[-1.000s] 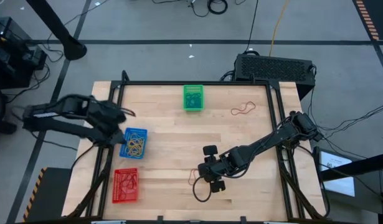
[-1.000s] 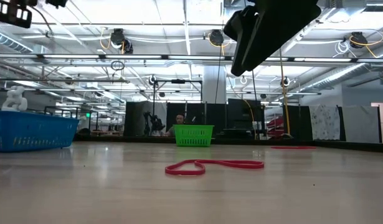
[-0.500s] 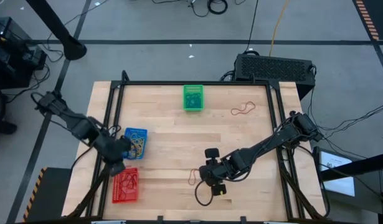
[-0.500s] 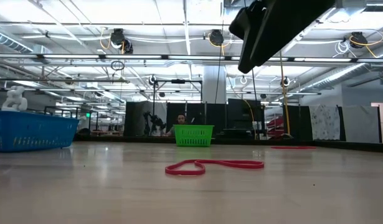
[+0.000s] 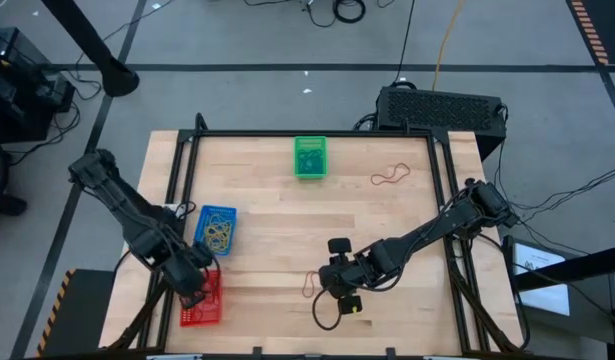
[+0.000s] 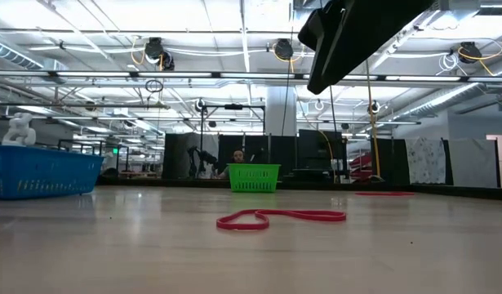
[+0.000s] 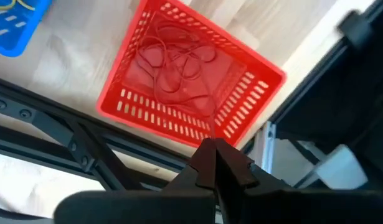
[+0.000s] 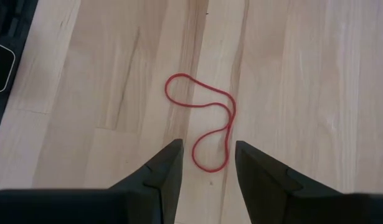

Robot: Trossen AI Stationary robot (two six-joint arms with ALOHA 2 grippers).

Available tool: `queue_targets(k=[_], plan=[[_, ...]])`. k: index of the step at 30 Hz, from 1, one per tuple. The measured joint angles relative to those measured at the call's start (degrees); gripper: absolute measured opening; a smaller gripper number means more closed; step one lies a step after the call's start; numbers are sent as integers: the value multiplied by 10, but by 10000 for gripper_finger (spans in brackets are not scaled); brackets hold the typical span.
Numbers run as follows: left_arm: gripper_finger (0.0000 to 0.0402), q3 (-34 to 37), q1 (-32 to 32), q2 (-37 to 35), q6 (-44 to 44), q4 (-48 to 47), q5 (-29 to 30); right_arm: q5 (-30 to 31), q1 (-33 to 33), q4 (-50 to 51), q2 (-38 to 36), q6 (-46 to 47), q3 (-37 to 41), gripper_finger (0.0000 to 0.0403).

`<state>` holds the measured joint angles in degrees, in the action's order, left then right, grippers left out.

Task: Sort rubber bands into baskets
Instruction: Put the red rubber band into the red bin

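Observation:
A red basket (image 5: pixel 209 308) holding red rubber bands stands at the near left, and it also shows in the left wrist view (image 7: pixel 179 81). My left gripper (image 5: pixel 194 284) hovers over its left edge. It is shut (image 7: pixel 210 148), with a thin red strand (image 7: pixel 211 127) at its tips. A blue basket (image 5: pixel 216 229) with yellow bands stands beyond it, and a green basket (image 5: pixel 309 157) at the far middle. My right gripper (image 8: pixel 207 163) is open above a red rubber band (image 8: pixel 203 124) that lies flat on the table (image 5: pixel 309 283). My left gripper pinches a thin red rubber band between its shut fingertips (image 7: pixel 211 127), from above, pointing down. Only a short strand shows at the tips, over the red basket's near wall.
Another red band (image 5: pixel 390 177) lies at the far right of the table, and it also shows in the low view (image 6: pixel 385 193). A black frame rail (image 7: pixel 66 143) runs along the table's left edge beside the red basket. A black box (image 5: pixel 442 108) stands beyond the far right corner.
My left gripper has gone toward the table's near edge, from beside the blue basket's left side to over the red basket. My right gripper has stayed over the red band, which has not moved.

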<state>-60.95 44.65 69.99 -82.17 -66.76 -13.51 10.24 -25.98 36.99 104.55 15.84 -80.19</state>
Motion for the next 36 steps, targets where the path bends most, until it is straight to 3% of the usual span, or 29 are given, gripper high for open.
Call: queue_targets(k=[8, 21, 27, 32, 36], plan=[[9, 0, 1, 64, 36, 3, -29, 0, 0, -2, 0, 0, 0, 139], [97, 0, -8, 93, 96, -6, -31, 0, 0, -5, 0, 0, 0, 139], [111, 0, -15, 93, 108, -16, -88, -1, 0, -4, 0, 0, 0, 139], [112, 0, -30, 92, 171, 2, -78, -1, 0, -4, 0, 0, 0, 139], [112, 0, -56, 92, 265, 41, -5, 4, 0, 10, 0, 5, 0, 139]])
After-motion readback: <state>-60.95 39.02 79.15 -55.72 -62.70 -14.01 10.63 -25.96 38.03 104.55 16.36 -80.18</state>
